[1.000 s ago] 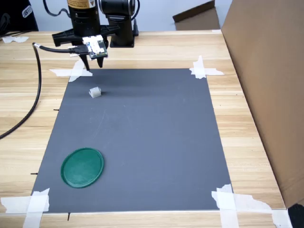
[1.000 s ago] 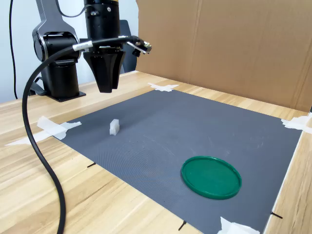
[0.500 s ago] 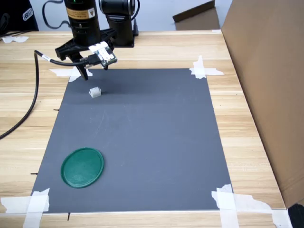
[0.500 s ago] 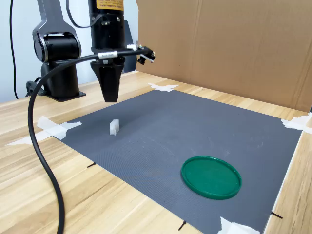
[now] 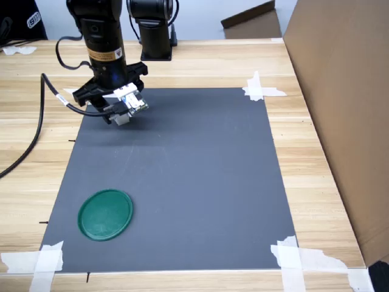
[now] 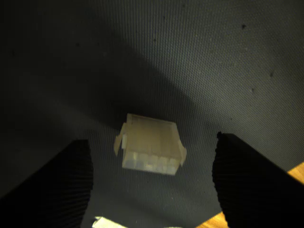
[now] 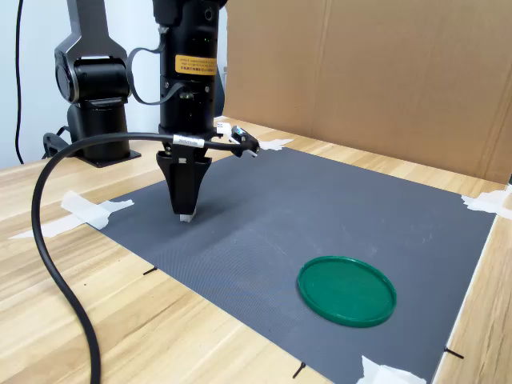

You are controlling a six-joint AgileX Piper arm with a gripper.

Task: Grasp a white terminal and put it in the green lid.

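Observation:
The white terminal point(image 6: 151, 145), a stubby whitish plastic block, lies on the dark grey mat between my two black fingers point(image 6: 61, 185), with a gap on each side. My gripper point(image 5: 117, 115) is open and lowered straight down around it near the mat's far left corner in the first exterior view. In the exterior views only a sliver of the terminal point(image 5: 122, 120) point(image 7: 186, 217) shows below the gripper point(image 7: 185, 210). The green lid point(image 5: 105, 214) point(image 7: 346, 290) lies flat and empty near the mat's front, well away from the gripper.
The grey mat point(image 5: 194, 170) is taped at its corners to a wooden table point(image 5: 316, 158). A cardboard wall point(image 5: 346, 91) stands along the first exterior view's right. A black cable point(image 5: 42, 121) loops from the wrist over the table. The arm's base point(image 5: 155, 36) stands behind the mat.
The arm has come forward and down from above the mat's far edge, so the open fingers now straddle the terminal. Terminal and lid have not moved.

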